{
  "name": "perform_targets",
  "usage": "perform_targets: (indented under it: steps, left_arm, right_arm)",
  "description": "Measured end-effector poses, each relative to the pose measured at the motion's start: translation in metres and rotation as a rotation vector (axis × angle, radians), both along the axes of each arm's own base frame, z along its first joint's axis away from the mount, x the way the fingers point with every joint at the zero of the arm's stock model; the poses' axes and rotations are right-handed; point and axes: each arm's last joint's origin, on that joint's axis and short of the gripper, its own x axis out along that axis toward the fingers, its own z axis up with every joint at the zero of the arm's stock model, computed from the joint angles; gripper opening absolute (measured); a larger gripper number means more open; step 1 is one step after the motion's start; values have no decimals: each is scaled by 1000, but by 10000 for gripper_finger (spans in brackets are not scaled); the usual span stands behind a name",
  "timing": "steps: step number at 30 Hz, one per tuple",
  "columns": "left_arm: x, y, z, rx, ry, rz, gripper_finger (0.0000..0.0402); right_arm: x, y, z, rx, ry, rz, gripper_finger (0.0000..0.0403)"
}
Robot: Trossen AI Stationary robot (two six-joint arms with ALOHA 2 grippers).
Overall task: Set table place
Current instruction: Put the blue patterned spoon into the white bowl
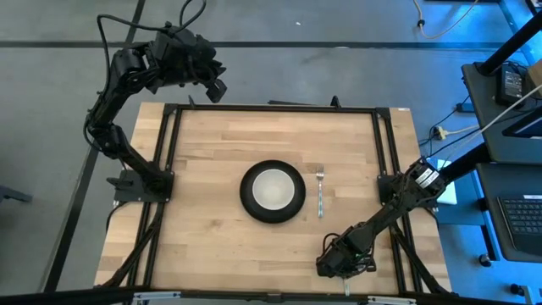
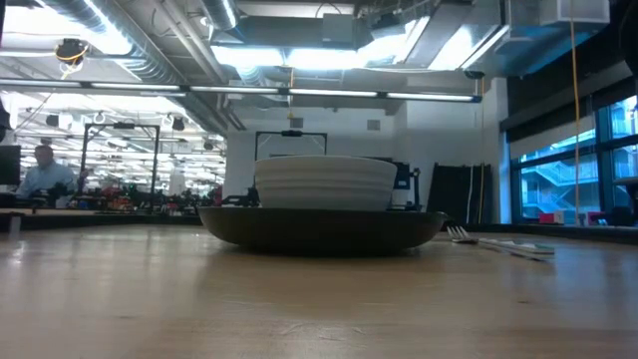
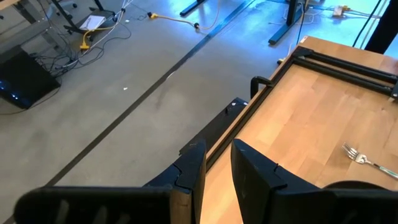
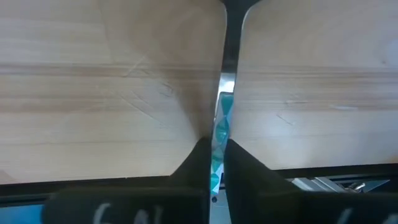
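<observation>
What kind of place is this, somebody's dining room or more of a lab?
Most likely a robotics lab or workshop, not a home. The table has a black metal frame with an arm mounted at each side, cables trail across a bare concrete floor, and exposed ceiling ducts run over rows of workbenches beyond.

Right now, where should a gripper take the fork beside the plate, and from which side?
Probably by the handle's middle, from straight above, fingers either side. The fork lies flat on the table, clear of the plate, its thin handle running toward the near edge, tines away.
</observation>
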Motion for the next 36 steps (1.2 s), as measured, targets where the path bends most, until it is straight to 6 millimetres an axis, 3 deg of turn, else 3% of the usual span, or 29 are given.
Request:
perform_targets:
  steps: [5, 8, 15, 21, 25, 30, 36]
  left_arm:
    - [0, 0, 0, 0, 0, 0, 69]
    - [0, 0, 0, 0, 0, 0, 69]
    - [0, 0, 0, 0, -1, 0, 69]
    - [0, 0, 0, 5, 5, -4, 69]
    - [-2, 0, 1, 64, 60, -20, 69]
    - [-14, -3, 2, 108, 120, 75, 69]
    - [-30, -3, -11, -28, 211, 163, 69]
  right_arm:
    - [4, 4, 7, -10, 6, 15, 40]
    - [6, 6, 19, -58, 49, 22, 25]
    - [13, 13, 73, -134, 128, 97, 24]
    - [16, 11, 129, -128, 119, 286, 28]
    - [18, -3, 168, -174, 63, 449, 23]
    - [31, -31, 206, -181, -171, 526, 31]
    - [42, -70, 229, -202, -351, 649, 27]
